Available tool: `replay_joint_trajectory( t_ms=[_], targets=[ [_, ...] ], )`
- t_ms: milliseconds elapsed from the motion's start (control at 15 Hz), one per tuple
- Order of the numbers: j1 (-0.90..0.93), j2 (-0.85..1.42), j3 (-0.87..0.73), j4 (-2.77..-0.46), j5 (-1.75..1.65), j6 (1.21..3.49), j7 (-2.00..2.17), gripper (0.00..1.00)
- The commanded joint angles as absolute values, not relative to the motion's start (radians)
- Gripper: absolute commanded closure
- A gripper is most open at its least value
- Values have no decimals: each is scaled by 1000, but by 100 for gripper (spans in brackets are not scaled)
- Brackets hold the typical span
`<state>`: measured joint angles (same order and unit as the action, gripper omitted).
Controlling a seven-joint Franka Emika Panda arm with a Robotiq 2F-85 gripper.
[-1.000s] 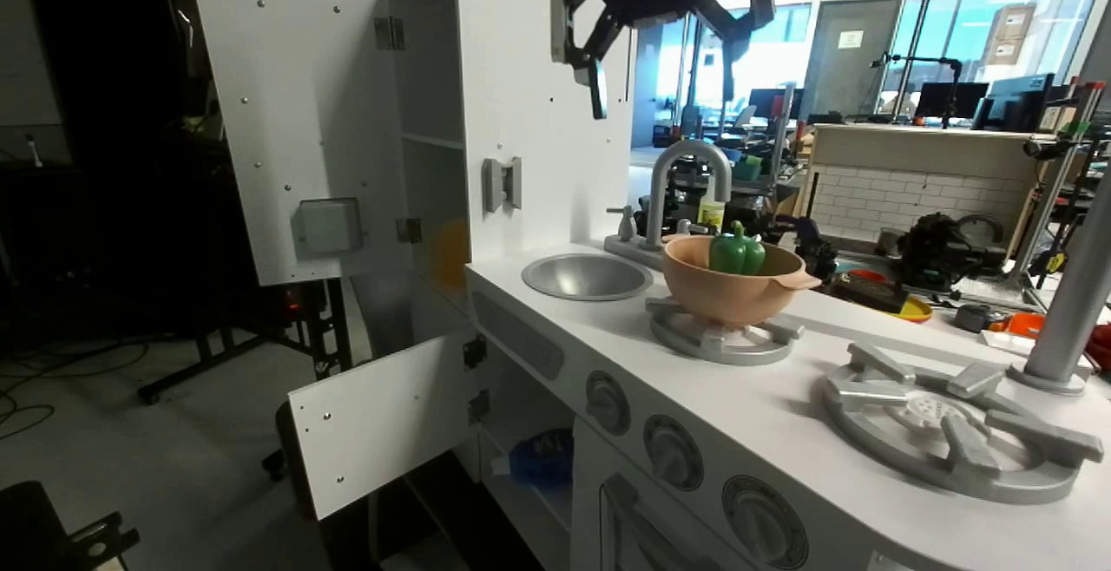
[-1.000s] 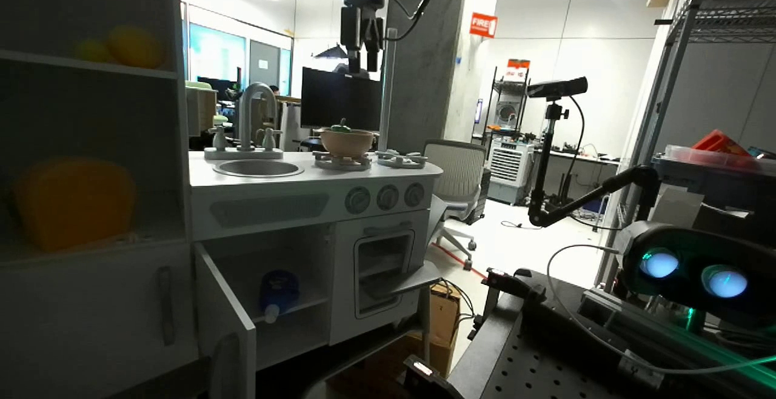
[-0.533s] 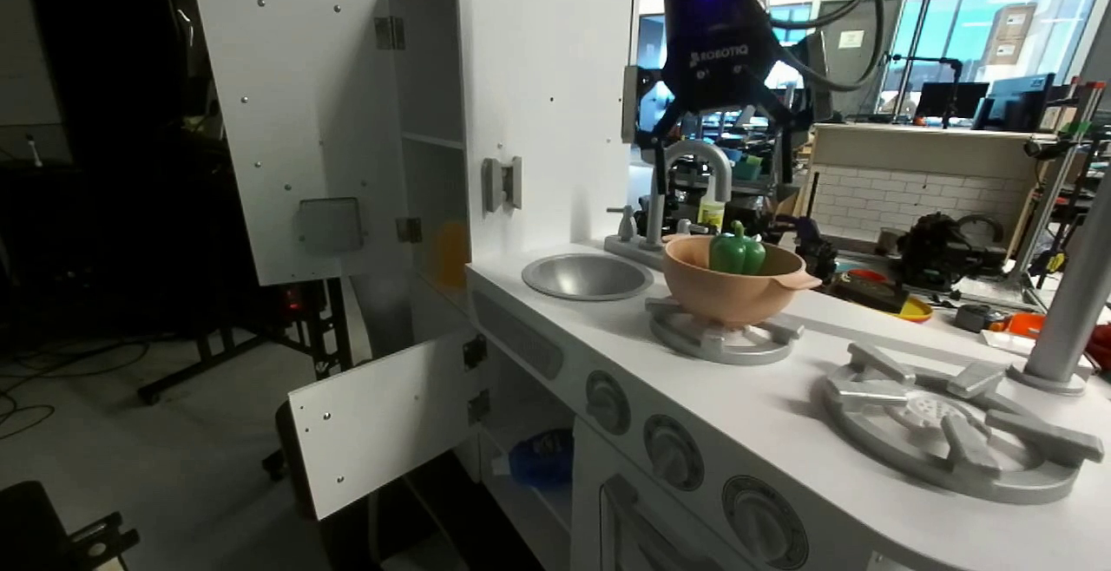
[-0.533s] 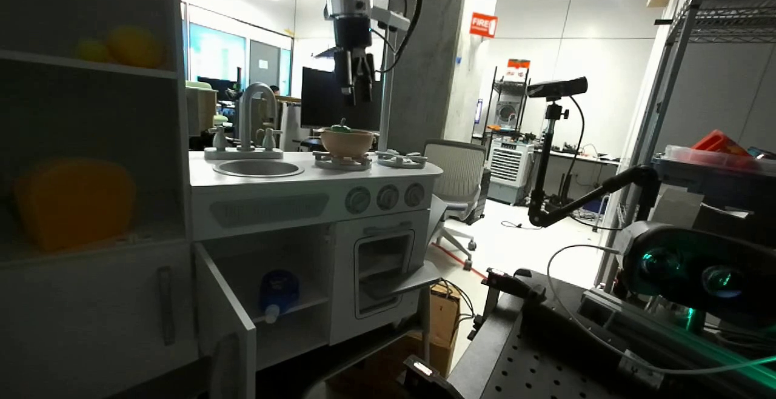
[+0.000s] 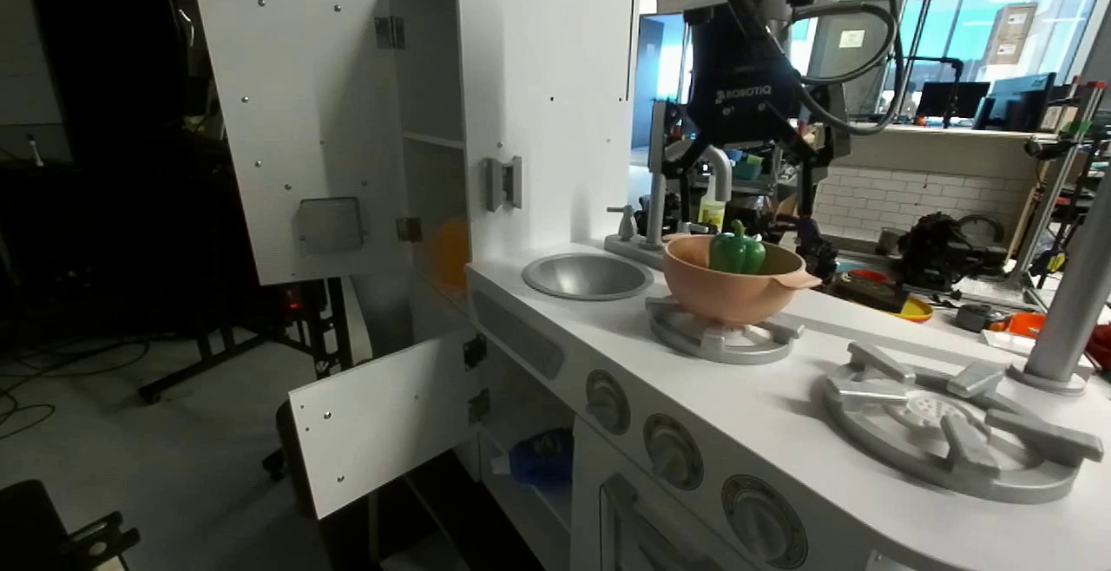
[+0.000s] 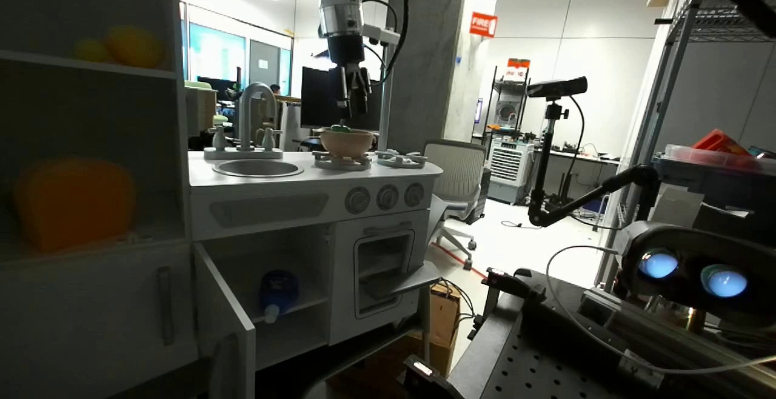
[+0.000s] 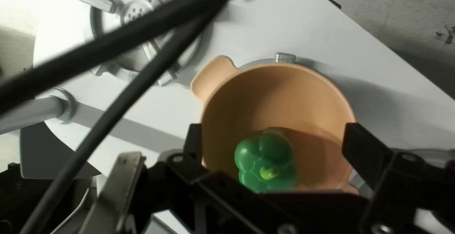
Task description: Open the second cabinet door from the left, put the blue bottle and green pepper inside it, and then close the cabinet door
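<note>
The Robotiq gripper [image 5: 746, 206] hangs fingers-down above the play kitchen's countertop [image 5: 764, 389], its jaws spread wide. In the wrist view its fingertips [image 7: 366, 152] appear at either side of the tan bowl [image 5: 720, 298], and the green pepper [image 7: 249, 155] shows between and below them, touching neither. The pepper sits inside the bowl, off-centre, its lime-green stem [image 7: 269, 172] upward. The bowl rests on a grey toy burner [image 5: 712, 347]; a second burner [image 5: 933, 406] is near it on the same countertop. On the bowl's other side lies the round grey sink [image 5: 588, 280], with the curved faucet [image 6: 244, 114] rising behind it. In both exterior views the second cabinet door from the left [image 5: 382, 423] is swung open. Inside that compartment, the blue bottle [image 6: 279, 290] lies on its side on a shelf [image 6: 310, 304], its white cap [image 6: 271, 313] towards the opening. The leftmost lower door [image 6: 97, 308] is closed, while the tall upper door [image 5: 295, 137] is open. Within the tall cabinet, in an exterior view, stands a large orange object [image 6: 76, 205], too dim to name.
</note>
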<state>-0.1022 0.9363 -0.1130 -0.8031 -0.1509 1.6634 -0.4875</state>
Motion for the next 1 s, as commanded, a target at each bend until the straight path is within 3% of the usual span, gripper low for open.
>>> replay_joint_trajectory(
  t_ms=[0,933],
  targets=[
    [-124,1034,-84,-644,-166,1591,-516,0],
    [-97,1153,-95,-522,-142,1564,-524,0]
  ],
)
